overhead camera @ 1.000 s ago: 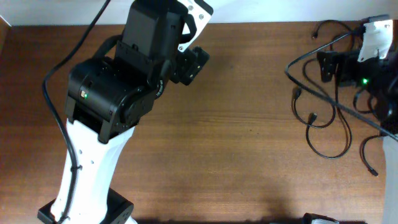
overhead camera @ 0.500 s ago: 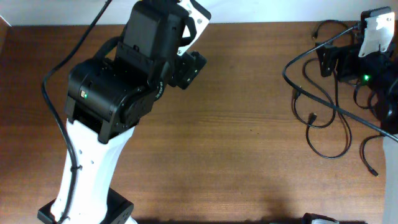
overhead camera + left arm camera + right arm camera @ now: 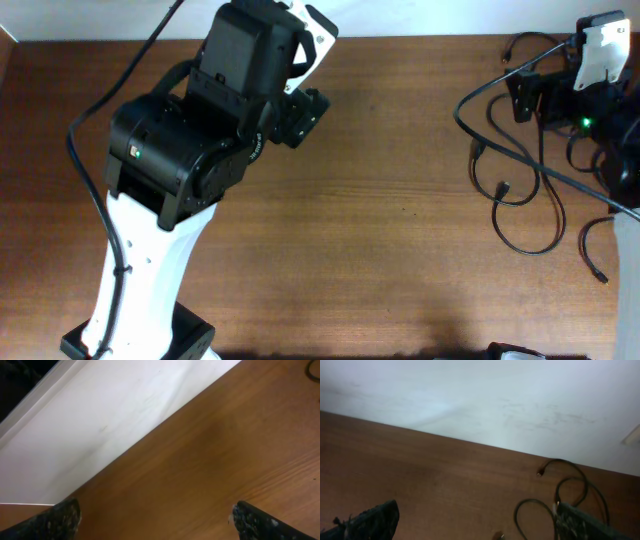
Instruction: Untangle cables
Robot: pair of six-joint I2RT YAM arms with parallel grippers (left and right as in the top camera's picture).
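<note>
Overhead, the cables (image 3: 520, 195) are seen near the right edge of the table (image 3: 400, 250), up toward its far right corner. They are thin and black. They are laid out in loose loops that cross one another. One small plug end (image 3: 601, 277) is seen at the near end of the bunch, close to the right edge.

The right gripper (image 3: 522, 98) is held over the far part of the cables, close to the far edge of the table. Its two fingers (image 3: 370, 520) are spread wide apart, and nothing is pinched between them. From the right wrist, a cable loop with a gold tip (image 3: 540, 473) is seen on the wood ahead of the fingers, next to the white wall (image 3: 470, 400). Another loop is seen right beside one finger. The picture is blurry there, so it cannot be told if that loop is touched.

The left gripper (image 3: 305, 108) is held near the middle of the far edge, well apart from the cables. Its fingers are spread wide too, and nothing is held. From the left wrist, brown wood and the white wall are seen between the two dark fingertips (image 3: 55, 520).
</note>
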